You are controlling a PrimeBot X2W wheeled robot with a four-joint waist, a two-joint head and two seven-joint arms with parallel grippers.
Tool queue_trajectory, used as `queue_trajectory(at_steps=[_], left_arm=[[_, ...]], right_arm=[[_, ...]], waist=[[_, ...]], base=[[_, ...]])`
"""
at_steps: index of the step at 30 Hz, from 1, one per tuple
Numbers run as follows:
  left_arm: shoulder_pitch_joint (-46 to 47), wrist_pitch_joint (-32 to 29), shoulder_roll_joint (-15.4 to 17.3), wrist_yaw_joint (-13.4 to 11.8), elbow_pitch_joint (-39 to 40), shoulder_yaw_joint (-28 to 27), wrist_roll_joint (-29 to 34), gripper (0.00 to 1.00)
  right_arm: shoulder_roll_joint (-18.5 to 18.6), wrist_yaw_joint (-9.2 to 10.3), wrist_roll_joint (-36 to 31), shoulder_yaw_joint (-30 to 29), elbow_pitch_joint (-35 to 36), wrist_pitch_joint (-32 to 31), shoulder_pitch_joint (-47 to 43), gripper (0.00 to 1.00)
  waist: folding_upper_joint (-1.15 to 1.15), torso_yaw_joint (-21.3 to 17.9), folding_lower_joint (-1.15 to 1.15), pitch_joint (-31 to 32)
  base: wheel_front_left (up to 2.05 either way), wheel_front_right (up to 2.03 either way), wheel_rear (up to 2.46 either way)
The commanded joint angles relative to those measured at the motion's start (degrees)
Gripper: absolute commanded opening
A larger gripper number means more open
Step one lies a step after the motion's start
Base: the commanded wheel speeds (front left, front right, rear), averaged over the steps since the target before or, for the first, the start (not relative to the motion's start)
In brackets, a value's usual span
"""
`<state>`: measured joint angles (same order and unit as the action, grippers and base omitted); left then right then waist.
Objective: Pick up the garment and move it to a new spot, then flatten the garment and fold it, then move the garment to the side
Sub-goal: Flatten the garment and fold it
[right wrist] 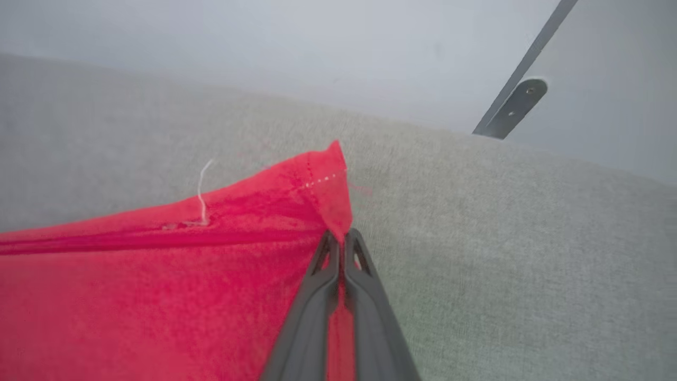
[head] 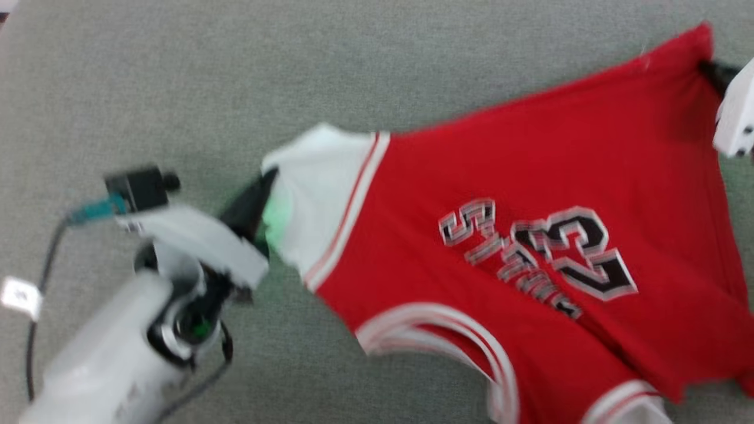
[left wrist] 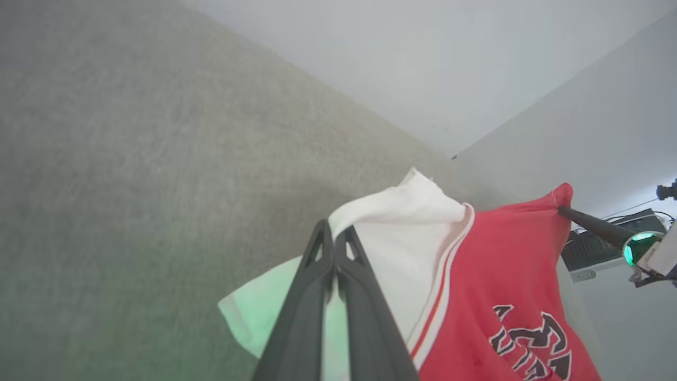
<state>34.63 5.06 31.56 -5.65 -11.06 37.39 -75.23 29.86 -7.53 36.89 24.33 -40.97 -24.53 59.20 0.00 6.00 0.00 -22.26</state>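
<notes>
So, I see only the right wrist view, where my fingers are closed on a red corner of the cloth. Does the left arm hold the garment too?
Observer: Yes. In the left wrist view the left gripper is shut on the white sleeve of the garment.
Operator: Good. Which side of it faces up?
Observer: The printed side. The head view shows the lettering and the number 23, upside down to the camera.
</notes>
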Motion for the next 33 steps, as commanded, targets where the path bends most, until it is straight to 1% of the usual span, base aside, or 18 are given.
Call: queue_trajectory(at_steps=[1, 3, 5, 9, 16, 17, 18, 19, 22, 24, 26, 28, 30, 31, 33], left_arm=[[3.0, -0.2, -0.1, 0.4, -1.0, -0.9, 0.3, 0.00], [7.7, -0.7, -0.5, 1.0, -2.7, -1.3, 1.4, 0.00], [13.3, -1.4, -2.0, 1.7, -5.2, -2.4, 1.0, 0.00], [26.8, -0.7, -4.1, 2.4, -13.2, -5.3, 2.3, 0.00], [51.3, 4.2, -5.9, 3.9, -31.7, -4.9, 11.0, 0.00], [51.3, 4.2, -5.9, 3.9, -31.7, -4.9, 11.0, 0.00], [57.2, 6.8, -6.6, 4.6, -36.2, -5.5, 12.5, 0.00], [57.2, 6.8, -6.6, 4.6, -36.2, -5.5, 12.5, 0.00], [63.9, 9.6, -7.2, 6.2, -40.8, -6.6, 14.9, 0.00], [67.2, 10.1, -7.9, 7.4, -42.7, -8.5, 15.6, 0.00], [69.0, 10.3, -7.9, 8.6, -43.1, -11.9, 16.5, 0.00], [67.6, 10.3, -8.3, 9.7, -42.7, -13.7, 19.0, 0.00], [63.8, 10.2, -9.6, 11.1, -42.7, -14.3, 21.4, 0.00], [62.1, 10.2, -10.2, 11.7, -42.7, -14.6, 21.7, 0.00], [57.9, 10.2, -11.5, 12.5, -43.2, -15.9, 20.1, 0.00]], right_arm=[[-0.7, 0.08, -0.8, -2.0, -1.7, 1.7, 1.7, 0.00], [-2.1, 0.08, -1.1, -4.8, -3.9, 3.9, 4.5, 0.00], [-3.0, 0.08, -1.9, -7.5, -5.6, 6.5, 8.0, 0.00], [-5.2, 0.09, -5.0, -12.5, -9.8, 12.4, 15.7, 0.00], [-9.1, 0.14, -11.3, -18.0, -16.2, 21.1, 30.4, 0.00], [-9.1, 0.14, -11.3, -18.0, -16.2, 21.1, 30.4, 0.00], [-9.9, 0.14, -12.8, -19.0, -17.8, 23.4, 33.8, 0.00], [-9.9, 0.14, -12.8, -19.0, -17.8, 23.4, 33.8, 0.00], [-10.9, 0.15, -14.7, -20.4, -19.8, 26.6, 37.9, 0.00], [-11.2, 0.17, -15.2, -21.5, -21.1, 28.5, 40.0, 0.00], [-11.6, 0.21, -15.4, -22.1, -22.3, 30.0, 40.7, 0.00], [-12.0, 0.24, -15.7, -21.3, -23.4, 30.7, 40.0, 0.00], [-12.1, 0.24, -15.8, -19.8, -24.6, 30.3, 37.6, 0.00], [-12.2, 0.22, -15.5, -19.0, -24.9, 30.1, 36.4, 0.00], [-12.4, 0.21, -14.3, -17.3, -25.1, 29.7, 33.8, 0.00]], waist=[[0.00, -0.3, 0.00, 0.0], [0.00, -0.6, 0.00, -0.3], [0.00, -0.9, 0.00, -1.0], [0.00, -1.8, 0.00, -2.8], [0.00, -4.5, 0.00, -5.9], [0.00, -4.5, 0.00, -5.9], [0.00, -5.0, 0.00, -6.5], [0.00, -5.0, 0.00, -6.5], [0.00, -5.7, 0.00, -6.7], [0.00, -5.9, 0.00, -6.7], [0.00, -6.0, 0.00, -6.5], [0.00, -6.0, 0.00, -6.2], [0.00, -5.8, 0.00, -5.7], [0.00, -5.7, 0.00, -5.4], [0.00, -5.7, 0.00, -4.6]], base=[[0.00, 0.00, 0.00], [0.00, 0.00, 0.00], [0.00, 0.00, 0.00], [0.00, 0.00, 0.00], [0.00, 0.00, 0.00], [0.00, 0.00, 0.00], [0.00, 0.00, 0.00], [0.00, 0.00, 0.00], [0.00, 0.00, 0.00], [0.00, 0.00, 0.00], [0.00, 0.00, 0.00], [0.00, 0.00, 0.00], [0.00, 0.00, 0.00], [0.00, 0.00, 0.00], [0.00, 0.00, 0.00]])
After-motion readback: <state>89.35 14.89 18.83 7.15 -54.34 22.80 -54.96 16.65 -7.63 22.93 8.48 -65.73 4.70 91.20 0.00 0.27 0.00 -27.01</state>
